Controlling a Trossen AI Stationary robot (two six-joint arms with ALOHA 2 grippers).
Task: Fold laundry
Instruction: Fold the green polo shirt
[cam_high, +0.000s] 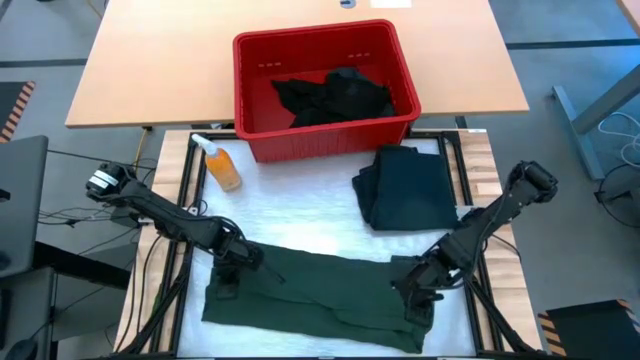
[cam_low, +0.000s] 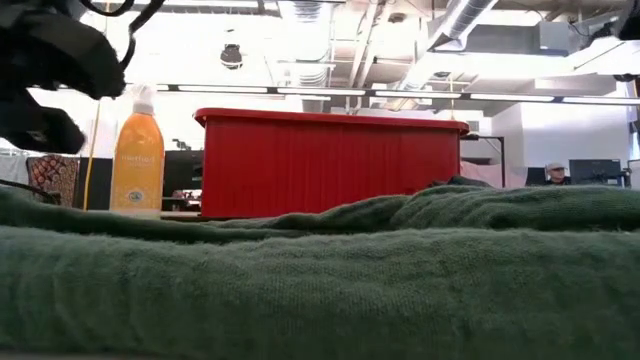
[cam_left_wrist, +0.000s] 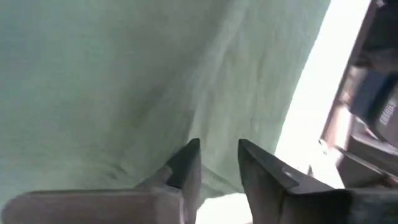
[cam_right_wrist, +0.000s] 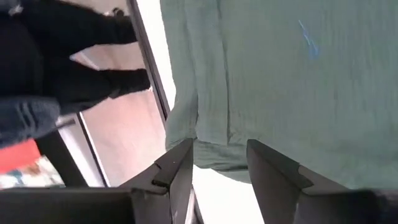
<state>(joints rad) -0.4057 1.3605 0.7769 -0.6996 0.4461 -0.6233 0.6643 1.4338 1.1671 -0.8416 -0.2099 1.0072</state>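
A dark green shirt (cam_high: 320, 290) lies spread flat along the table's near edge and fills the lower part of the low view (cam_low: 320, 280). My left gripper (cam_high: 238, 268) is open at the shirt's far left corner. In the left wrist view (cam_left_wrist: 217, 165) its fingers stand on either side of the cloth's edge (cam_left_wrist: 211, 183). My right gripper (cam_high: 418, 292) is open at the shirt's right end, and its fingers (cam_right_wrist: 217, 162) straddle the hem (cam_right_wrist: 217, 163). A folded dark garment (cam_high: 410, 188) lies right of centre. Black garments (cam_high: 335, 95) lie in the red bin (cam_high: 330, 135). My left gripper comes at the shirt's left edge (cam_left_wrist: 211, 183) slanting down from the table's left; whether its open fingers touch the cloth, I cannot tell. My right gripper comes at the right hem (cam_right_wrist: 217, 163) slanting down from the right; touch cannot be told there either.
An orange spray bottle (cam_high: 222, 165) stands at the far left of the white mat, also seen in the low view (cam_low: 137, 150). The red bin (cam_low: 320, 160) stands at the mat's far edge. Bare white mat (cam_high: 300, 205) lies between the bin and the shirt.
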